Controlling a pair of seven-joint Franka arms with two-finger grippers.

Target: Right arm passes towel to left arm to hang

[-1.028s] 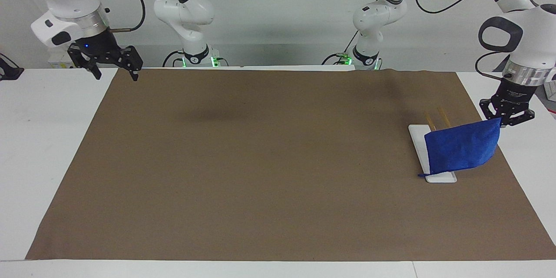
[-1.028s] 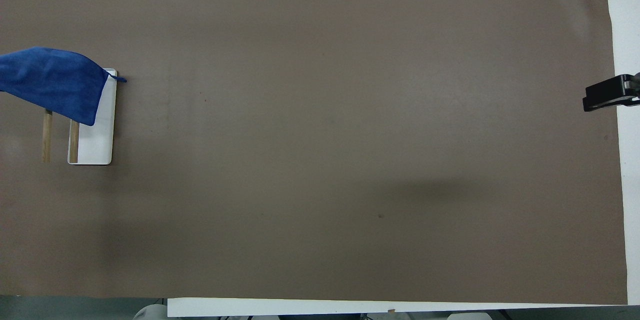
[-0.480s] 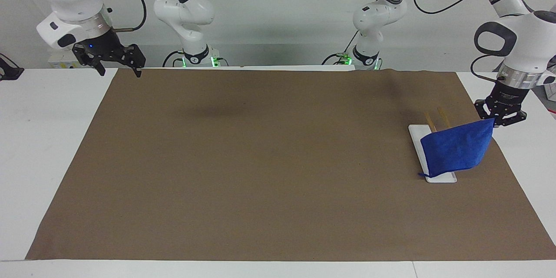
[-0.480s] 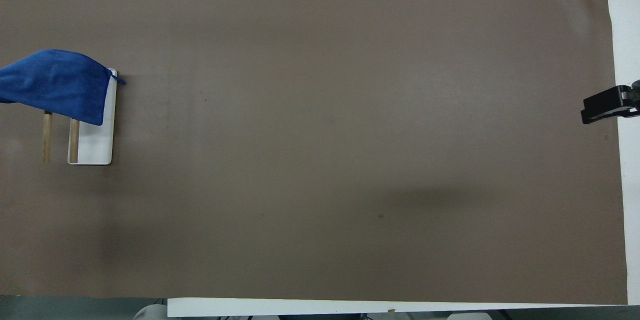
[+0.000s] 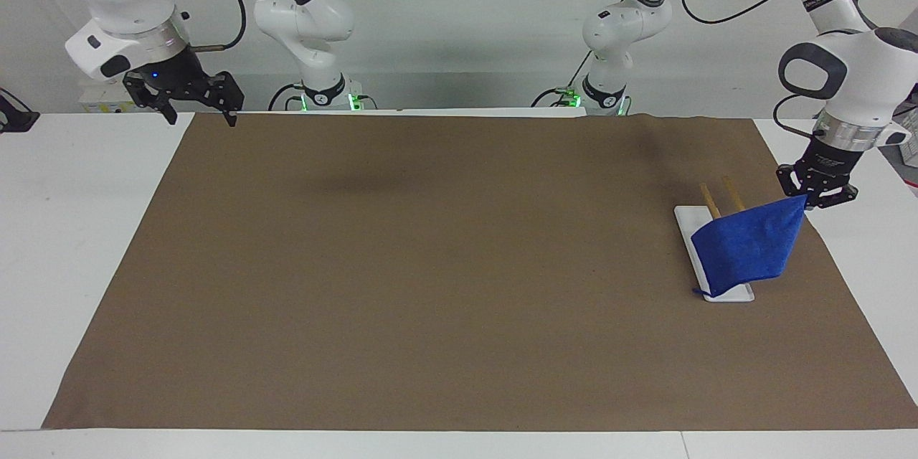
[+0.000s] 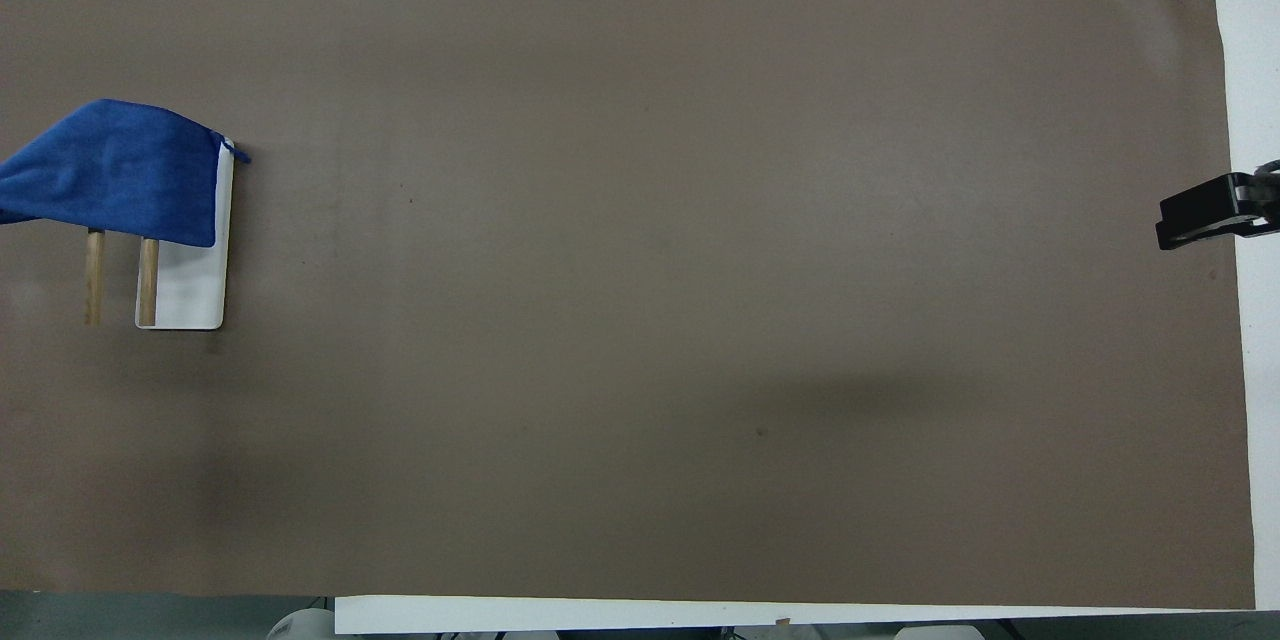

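Observation:
The royal-blue towel hangs draped over a small rack with two wooden bars on a white base, at the left arm's end of the mat. My left gripper is shut on the towel's upper corner, just above and beside the rack. The towel's thin loop hangs at the lower corner by the base. My right gripper, with its blue wrist light, is open and empty, raised over the mat's corner at the right arm's end. The overhead view shows the towel, the bars and one right finger.
A brown mat covers most of the white table. The rack's white base lies at the mat's edge toward the left arm's end. Both arm bases stand at the table's edge.
My left gripper has drawn the towel's corner in over the rack and slightly lower, so the towel hangs closer on the bars. My right gripper has pulled back a little toward its base.

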